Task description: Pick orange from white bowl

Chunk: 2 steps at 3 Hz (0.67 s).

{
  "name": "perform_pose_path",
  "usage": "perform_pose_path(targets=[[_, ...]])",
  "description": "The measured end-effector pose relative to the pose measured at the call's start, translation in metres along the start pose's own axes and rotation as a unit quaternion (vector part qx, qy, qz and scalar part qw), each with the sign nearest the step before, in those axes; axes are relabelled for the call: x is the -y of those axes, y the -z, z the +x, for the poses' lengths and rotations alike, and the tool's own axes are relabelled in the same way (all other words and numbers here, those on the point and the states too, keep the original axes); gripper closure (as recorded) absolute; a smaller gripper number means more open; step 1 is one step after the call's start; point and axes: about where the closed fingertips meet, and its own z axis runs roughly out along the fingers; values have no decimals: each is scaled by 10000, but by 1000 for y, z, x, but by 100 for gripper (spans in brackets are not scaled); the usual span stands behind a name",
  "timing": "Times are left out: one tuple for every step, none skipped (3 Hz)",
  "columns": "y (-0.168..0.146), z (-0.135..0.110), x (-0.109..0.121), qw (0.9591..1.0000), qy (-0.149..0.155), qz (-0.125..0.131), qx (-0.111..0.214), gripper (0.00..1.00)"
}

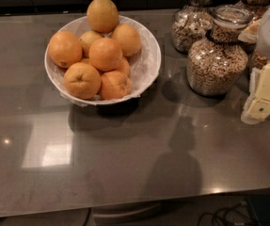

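The white bowl [149, 60] stands at the back left of the grey table and holds a pile of several oranges on a crinkled white lining. The orange [105, 53] is round, smooth and deep orange, and sits in the middle of the pile on top of the others. A larger yellowish one [102, 14] lies at the back rim, and one with a dark stem dimple [82, 80] lies at the front. My gripper [260, 106] is at the right edge of the view, above the table, far to the right of the bowl and holding nothing that I can see.
Glass jars of cereal or nuts stand at the back right: a large one [216, 60] next to my gripper, another [191, 25] behind it, and more at the right edge. The table's front edge [125, 206] runs along the bottom, with cables [228, 215] below.
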Motion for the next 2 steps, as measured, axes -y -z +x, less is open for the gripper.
perform_pose_path(targets=[[0,0,0,10000,2,1,3,0],[-6,-26,12,9995,170,61,277,0]])
